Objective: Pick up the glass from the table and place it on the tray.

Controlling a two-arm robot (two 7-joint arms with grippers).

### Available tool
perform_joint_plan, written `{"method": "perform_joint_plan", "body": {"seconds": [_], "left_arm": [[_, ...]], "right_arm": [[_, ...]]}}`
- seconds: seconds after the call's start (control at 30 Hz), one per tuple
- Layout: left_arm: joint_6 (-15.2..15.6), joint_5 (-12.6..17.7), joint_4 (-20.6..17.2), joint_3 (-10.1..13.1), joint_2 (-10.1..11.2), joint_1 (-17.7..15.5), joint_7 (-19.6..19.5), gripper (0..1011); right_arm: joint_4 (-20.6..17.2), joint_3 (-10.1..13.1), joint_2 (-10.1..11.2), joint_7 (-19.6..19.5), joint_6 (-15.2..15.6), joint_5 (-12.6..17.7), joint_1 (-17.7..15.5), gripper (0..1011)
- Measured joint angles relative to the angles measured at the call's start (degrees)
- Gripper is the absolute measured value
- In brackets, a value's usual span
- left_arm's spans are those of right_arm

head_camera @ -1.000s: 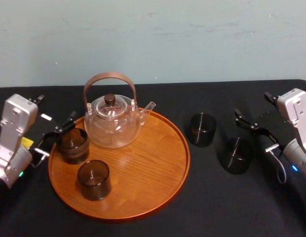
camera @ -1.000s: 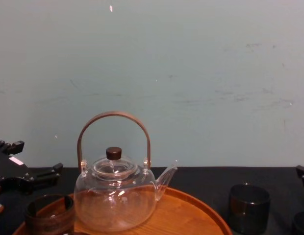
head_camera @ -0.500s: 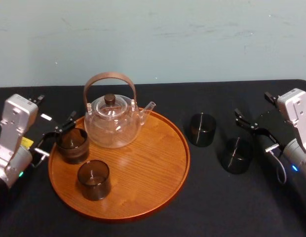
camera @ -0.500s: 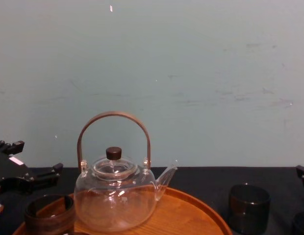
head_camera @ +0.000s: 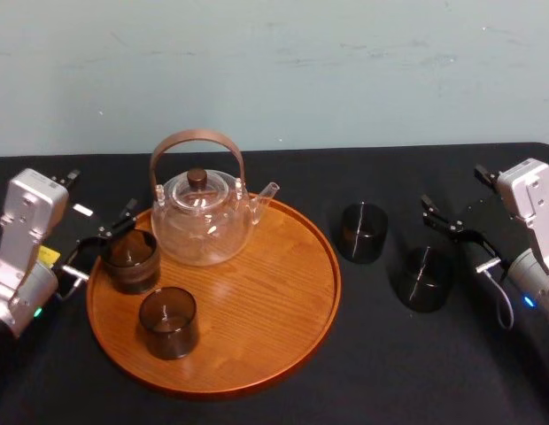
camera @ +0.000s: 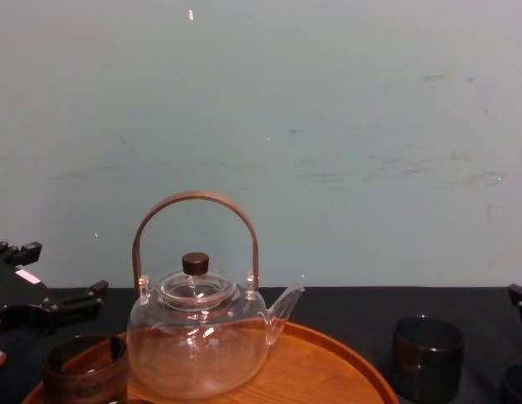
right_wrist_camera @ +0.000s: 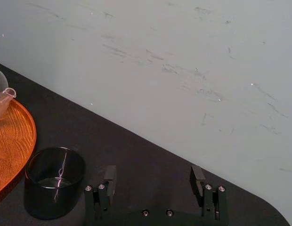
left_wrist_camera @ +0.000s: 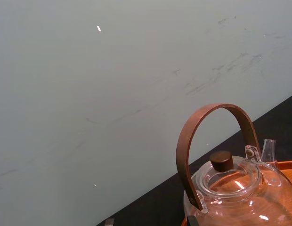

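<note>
Teapot (camera: 198,341): clear glass, brown arched handle, dark knob; stood on the tray, spout pointing right.
Tray (camera: 349,360): orange-brown wood, rim curving low.
Left tool (camera: 57,271): black fingers spread, just above the dark glass (camera: 84,370) at the tray's left edge.
Worktop (camera: 349,305): black; second dark glass (camera: 426,358) stood right of the tray.

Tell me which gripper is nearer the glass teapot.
Left. The left gripper hovers just left of the teapot; the right gripper is far to its right, beyond the two glasses.
</note>
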Motion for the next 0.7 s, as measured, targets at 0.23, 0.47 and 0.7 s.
{"method": "perform_joint_plan", "body": {"seconds": [0.23, 0.47, 0.7], "left_arm": [[0.0, 0.0, 0.0, 0.0, 0.0, 0.0, 0.0, 1001], [0.0, 0.0, 0.0, 0.0, 0.0, 0.0, 0.0, 1002], [0.0, 0.0, 0.0, 0.0, 0.0, 0.0, 0.0, 1001]], "right_arm": [[-0.5, 0.8, -0.1, 1.0, -0.3, 0.2, -0.4, 1002], [-3.5, 2.5, 0.3, 2.1, -0.2, 0.7, -2.3, 1002], [-8.8, 4.5, 1.6, 3.2, -0.2, 1.6, -6.4, 1002]]}}
